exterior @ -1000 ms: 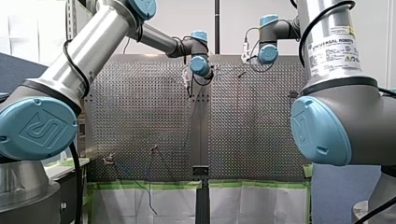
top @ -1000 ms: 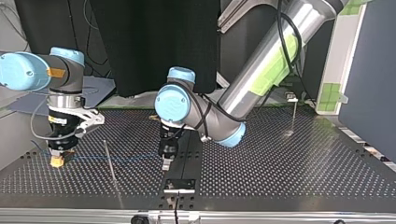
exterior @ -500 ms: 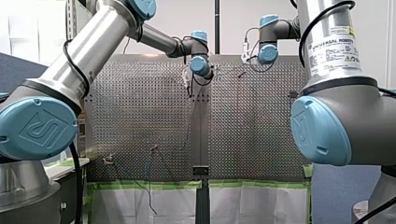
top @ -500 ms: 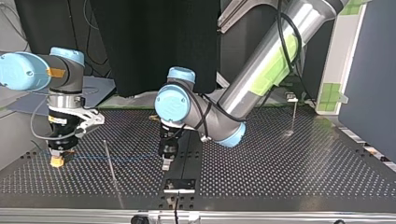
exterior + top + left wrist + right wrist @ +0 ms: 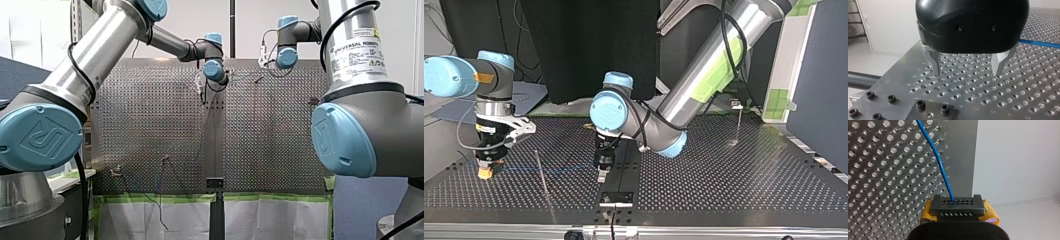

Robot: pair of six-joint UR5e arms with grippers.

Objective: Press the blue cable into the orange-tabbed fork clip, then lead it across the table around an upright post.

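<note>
My right gripper [image 5: 958, 206] is closed on a black block that holds the blue cable [image 5: 940, 165], which comes out ahead from between its yellow pads. In the top view the cable's long axis follows the 9-to-3 line. From this gripper it runs toward 3 o'clock, crosses the upright post [image 5: 540, 170], and reaches close to my left gripper [image 5: 966, 67]. On which side of the post it passes, I cannot tell. The left gripper is open and empty, low over the table [image 5: 1023, 100], with the cable at about its 9 o'clock. I judge the right arm must lead it.

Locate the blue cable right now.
Top view, left half: the blue cable runs from my right gripper past a thin post toward my left gripper.
</note>
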